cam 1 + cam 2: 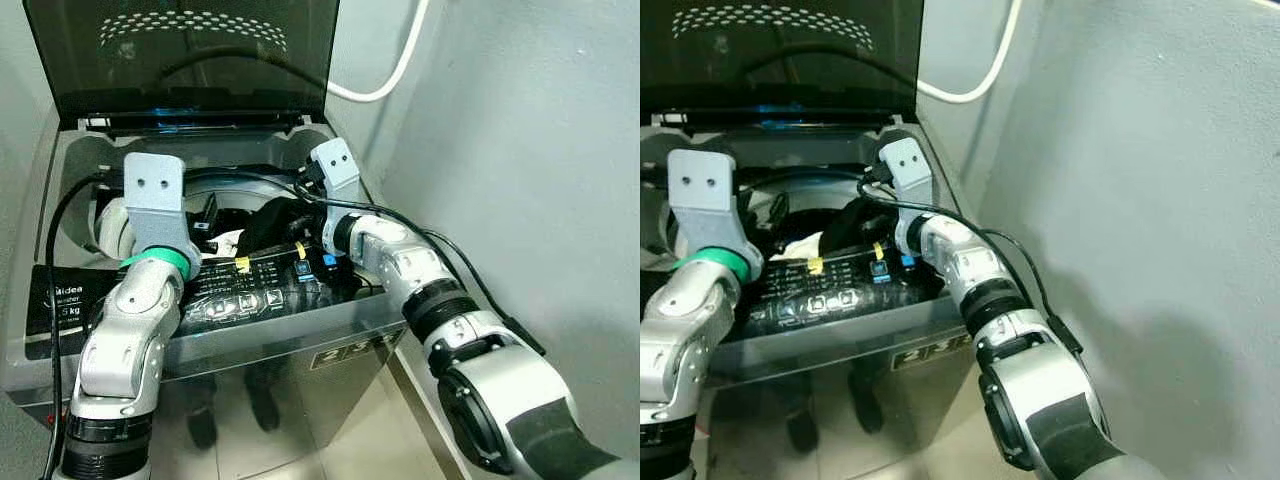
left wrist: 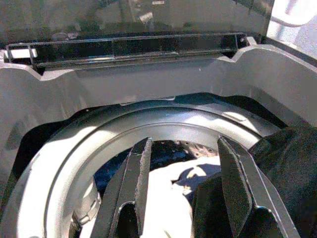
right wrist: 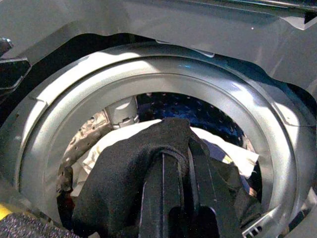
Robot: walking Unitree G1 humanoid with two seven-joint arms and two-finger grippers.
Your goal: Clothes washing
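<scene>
Right end effector (image 3: pixel 176 198) is clamped on a black garment (image 3: pixel 133 163), its fingers closed with the cloth bunched over and around them. I read the garment as hanging directly over the mouth of the washing machine drum (image 3: pixel 59 99), so the coming move turns on a straight vertical relation: the drum opening lies below the held cloth, and a release should drop it in. White laundry (image 3: pixel 114 144) already lies in the drum beneath the black garment.

Left end effector (image 2: pixel 183 178) hovers over the same opening with its fingers spread wide and nothing between them; it is near the black garment, but the right arm has the grip.

Obstructions: the raised lid (image 1: pixel 180 50) stands behind both arms, the control panel (image 1: pixel 250 290) lies at the front rim, and a black cable (image 1: pixel 400 222) trails along the right arm.
</scene>
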